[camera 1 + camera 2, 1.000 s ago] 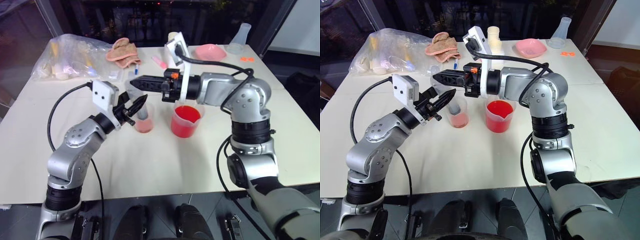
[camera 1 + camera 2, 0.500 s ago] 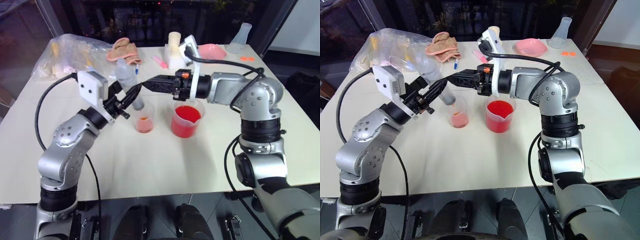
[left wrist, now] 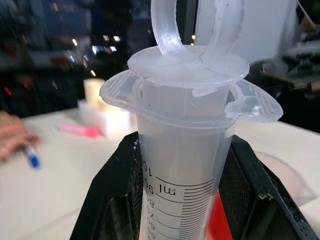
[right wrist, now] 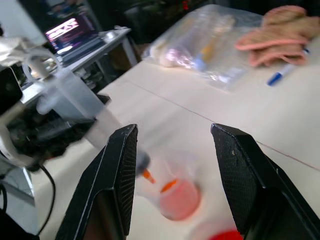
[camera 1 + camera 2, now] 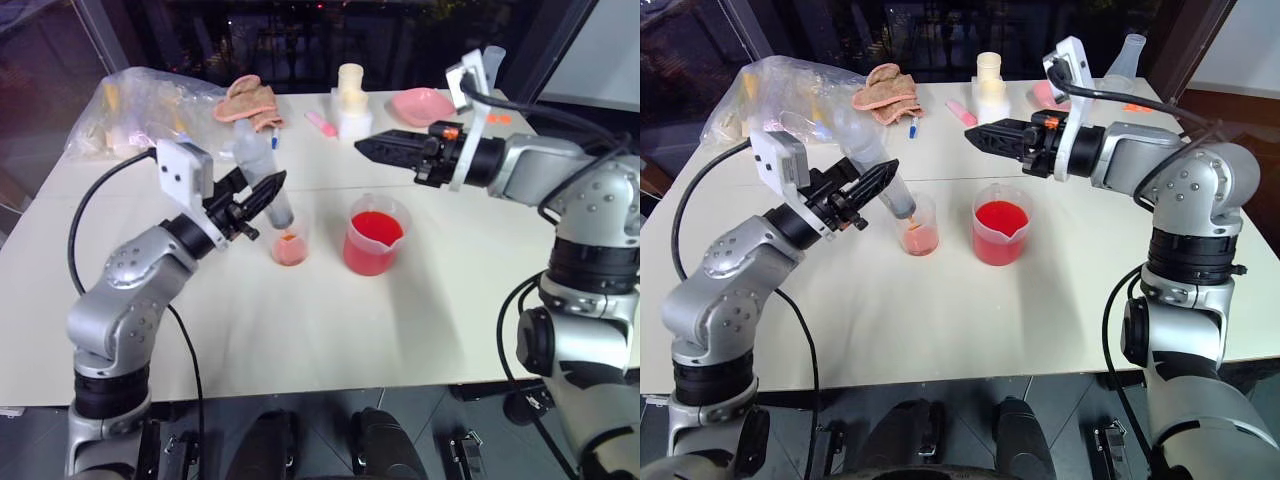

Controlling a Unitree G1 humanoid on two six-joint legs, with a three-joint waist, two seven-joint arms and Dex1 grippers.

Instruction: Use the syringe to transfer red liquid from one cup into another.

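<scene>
The syringe [image 5: 255, 158] leans over the table, its nozzle dipping into the smaller clear cup [image 5: 291, 246], which holds a little red liquid. My left gripper [image 5: 270, 187] is shut on its barrel; in the left wrist view the syringe [image 3: 182, 170] sits between the black fingers [image 3: 117, 200] with its plunger pushed fully in. The spouted beaker [image 5: 374, 242], about half full of red liquid [image 5: 374, 226], stands just right of the small cup. My right gripper [image 5: 366, 146] hovers open above and behind the beaker, holding nothing. In its wrist view the small cup [image 4: 177, 197] shows beyond the spread fingers.
At the back left lie a clear plastic bag [image 5: 150, 108] and a pink cloth [image 5: 250, 100]. A white bottle [image 5: 349, 100], a pink marker [image 5: 320, 123], a pink dish [image 5: 420, 103] and a conical flask [image 5: 1122, 60] stand along the far edge.
My right gripper has opened, left the plunger end and swung away to the right. The left gripper keeps the syringe, which now leans more, nozzle still in the small cup.
</scene>
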